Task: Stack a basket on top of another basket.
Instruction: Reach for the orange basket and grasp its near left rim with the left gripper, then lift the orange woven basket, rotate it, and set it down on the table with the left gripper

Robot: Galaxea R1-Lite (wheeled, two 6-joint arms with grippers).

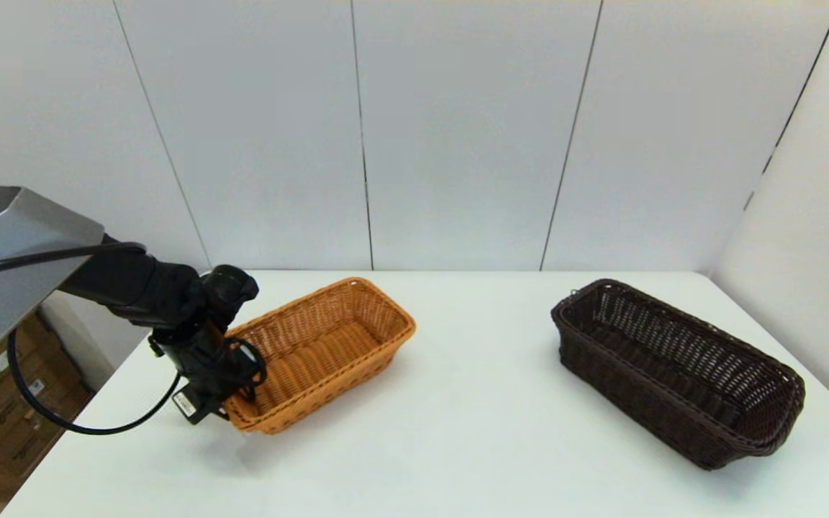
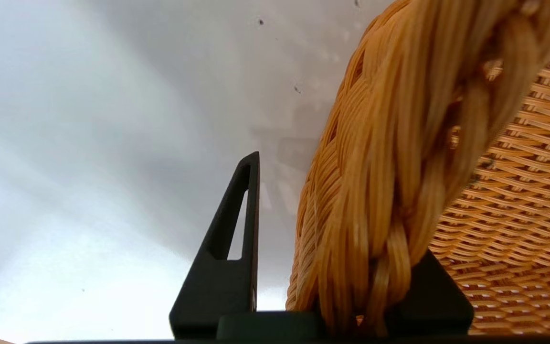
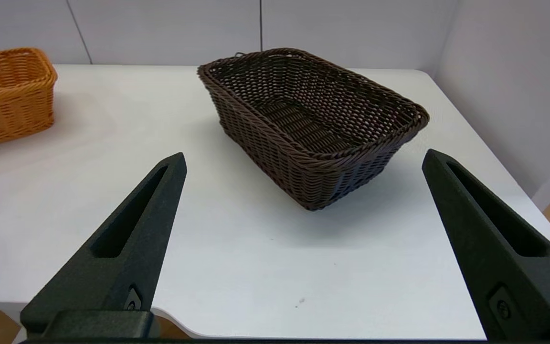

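While the left gripper straddles the tan basket's braided near-end rim at lower left of the head view, one finger outside the wall and one inside, closed on it, a thin bite on one end could let it tilt or slip if lifted. Both baskets sit empty. At right of that view, well apart, rests the dark basket. Off the table's near edge, the right gripper hangs wide open, facing it.
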